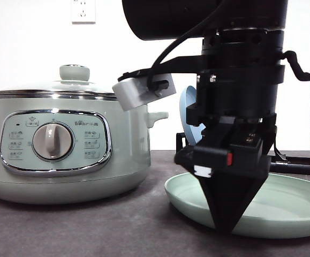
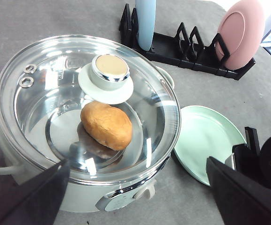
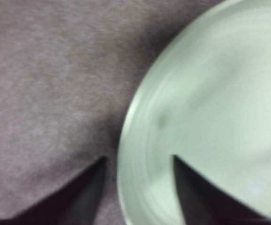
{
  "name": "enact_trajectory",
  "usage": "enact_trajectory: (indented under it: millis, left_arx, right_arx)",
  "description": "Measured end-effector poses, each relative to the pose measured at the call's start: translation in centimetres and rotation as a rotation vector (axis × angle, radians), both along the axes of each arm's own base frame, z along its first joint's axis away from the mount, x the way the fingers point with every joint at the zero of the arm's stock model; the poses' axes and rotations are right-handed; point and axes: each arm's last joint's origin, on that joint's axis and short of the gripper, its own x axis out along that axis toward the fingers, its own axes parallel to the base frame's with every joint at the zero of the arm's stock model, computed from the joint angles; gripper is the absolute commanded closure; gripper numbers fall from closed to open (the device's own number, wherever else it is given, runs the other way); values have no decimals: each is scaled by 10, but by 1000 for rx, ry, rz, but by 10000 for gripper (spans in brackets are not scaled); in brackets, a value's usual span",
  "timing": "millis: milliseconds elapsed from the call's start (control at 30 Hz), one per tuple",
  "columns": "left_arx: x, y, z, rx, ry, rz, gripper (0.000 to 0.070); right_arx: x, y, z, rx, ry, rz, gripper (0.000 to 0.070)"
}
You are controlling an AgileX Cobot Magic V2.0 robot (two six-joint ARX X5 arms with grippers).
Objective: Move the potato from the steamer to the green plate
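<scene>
The potato [image 2: 106,124], orange-brown and lumpy, lies inside the steamer [image 1: 63,155] and shows through its shut glass lid [image 2: 55,98]. My left gripper [image 2: 137,163] hovers above the steamer's near side, open, its dark fingers spread wide with nothing between them. To the right of the steamer the green plate [image 1: 288,206] lies flat on the table. My right gripper [image 1: 227,227] points straight down at the plate's near-left rim. In the right wrist view the right gripper [image 3: 137,161] is open, one finger over the table and one over the green plate [image 3: 210,117], straddling the rim.
Behind the plate, a black rack [image 2: 172,49] holds a blue plate [image 2: 146,21] and a pink plate [image 2: 242,30] on edge. The grey table [image 1: 90,230] lies bare in front of the steamer. A white wall stands at the back.
</scene>
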Motion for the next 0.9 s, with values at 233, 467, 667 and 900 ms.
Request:
enact_trajectory:
  millis: [233,467,667,900]
  left_arx:
    - [0,0,0,0,0,0,104]
    - [0,0,0,0,0,0,104]
    - [0,0,0,0,0,0,104]
    - [0,0,0,0,0,0,104]
  right_arx:
    - [0,0,0,10,-1,-10,345]
    - [0,-4,38,103,-45,-15,345]
    - [7,-16,103,329,-121,-42,345]
    - [19,-46,162,670,-141,-48,345]
